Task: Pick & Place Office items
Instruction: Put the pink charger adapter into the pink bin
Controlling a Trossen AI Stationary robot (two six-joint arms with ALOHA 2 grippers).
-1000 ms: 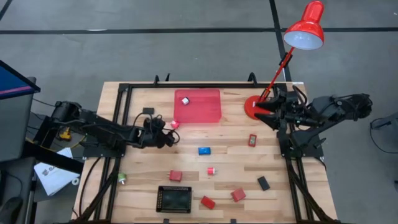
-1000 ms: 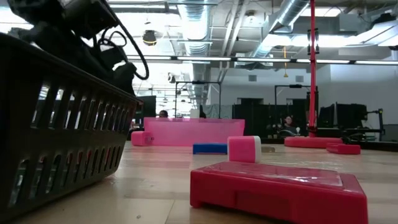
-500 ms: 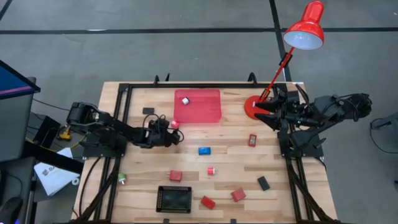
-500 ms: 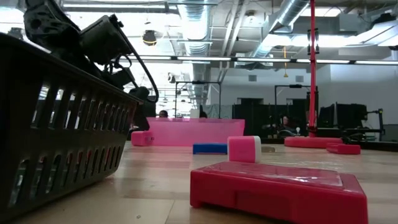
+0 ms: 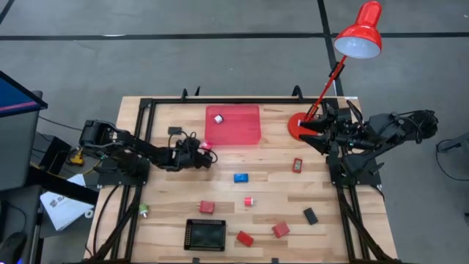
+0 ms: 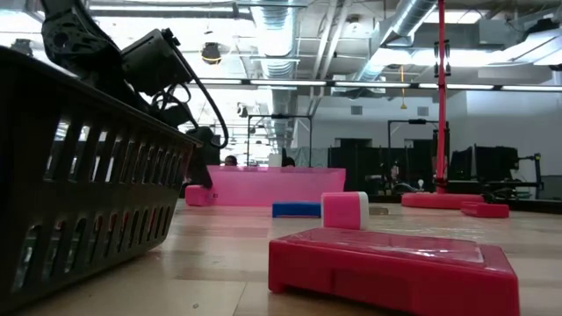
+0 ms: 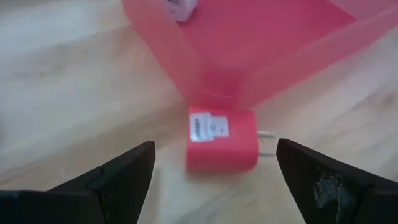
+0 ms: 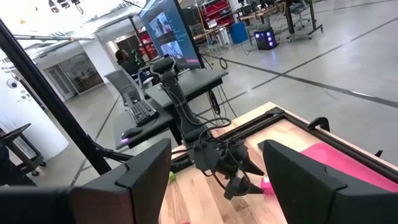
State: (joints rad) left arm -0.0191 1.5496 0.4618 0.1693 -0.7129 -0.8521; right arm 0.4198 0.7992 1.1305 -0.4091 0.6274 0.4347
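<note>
Left gripper (image 7: 211,171), fingers spread wide and empty, has closed in on the red-and-white piece (image 7: 222,139) beside the red tray (image 5: 233,125), ready to grasp it.

I saw a pale, matt wooden worktop (image 5: 264,187), a translucent pink plastic tray (image 7: 261,50), and a smooth red plastic block (image 7: 222,140).

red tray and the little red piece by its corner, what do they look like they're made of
The red tray looks like thin translucent plastic: the wood grain shows faintly through its pink wall and its surface is glossy. The small red piece beside its corner seems to be opaque moulded plastic, with a smooth matte face, rounded edges and a white printed label. The table under both appears to be pale, lightly finished wood.
</note>
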